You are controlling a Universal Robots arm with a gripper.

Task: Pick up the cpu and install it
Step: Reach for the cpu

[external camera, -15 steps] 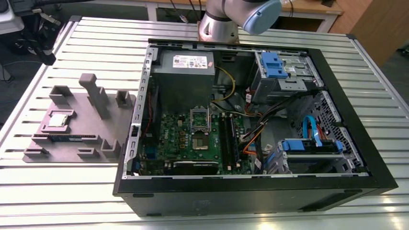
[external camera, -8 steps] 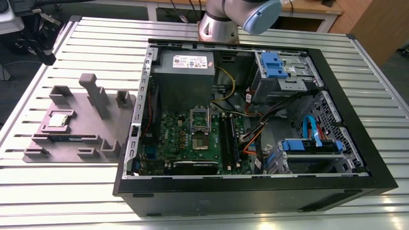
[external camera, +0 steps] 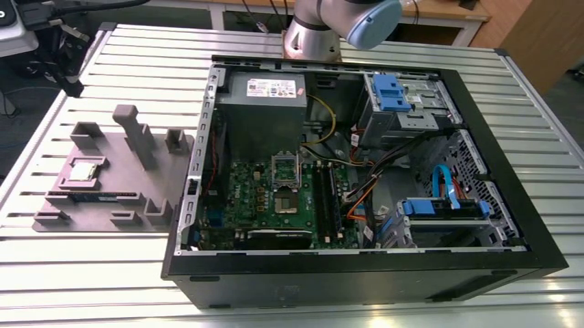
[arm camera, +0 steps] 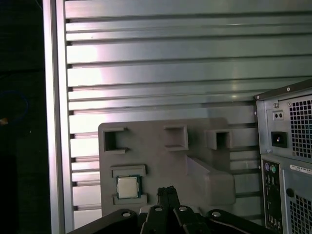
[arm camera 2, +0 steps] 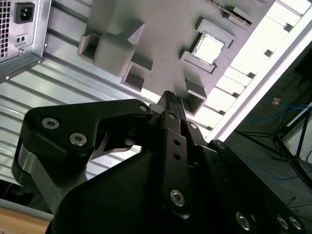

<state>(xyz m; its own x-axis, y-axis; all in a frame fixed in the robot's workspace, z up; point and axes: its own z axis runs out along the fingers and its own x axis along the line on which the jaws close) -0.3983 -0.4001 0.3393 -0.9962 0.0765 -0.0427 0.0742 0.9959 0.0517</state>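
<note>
The cpu [external camera: 85,171] is a small silver square chip lying flat in a recess of the grey fixture plate [external camera: 109,198], on the exterior view's left of the open computer case. Both wrist views show the cpu [arm camera 2: 208,48] [arm camera: 128,187] below and ahead of my gripper. My gripper [arm camera 2: 170,99] [arm camera: 167,191] hangs high above the plate, well apart from the chip, with its black fingers shut together on nothing. In the case, the green motherboard [external camera: 264,198] has its dark square socket [external camera: 292,203] uncovered, with the metal lid [external camera: 286,167] raised.
The black case [external camera: 365,273] lies on its side on a ribbed metal table [external camera: 91,273]. A grey power supply [external camera: 264,92], blue drive brackets [external camera: 388,92] and loose cables [external camera: 365,198] fill it. Grey posts [external camera: 137,137] rise from the fixture plate beside the chip. The arm's joint [external camera: 342,24] stands behind the case.
</note>
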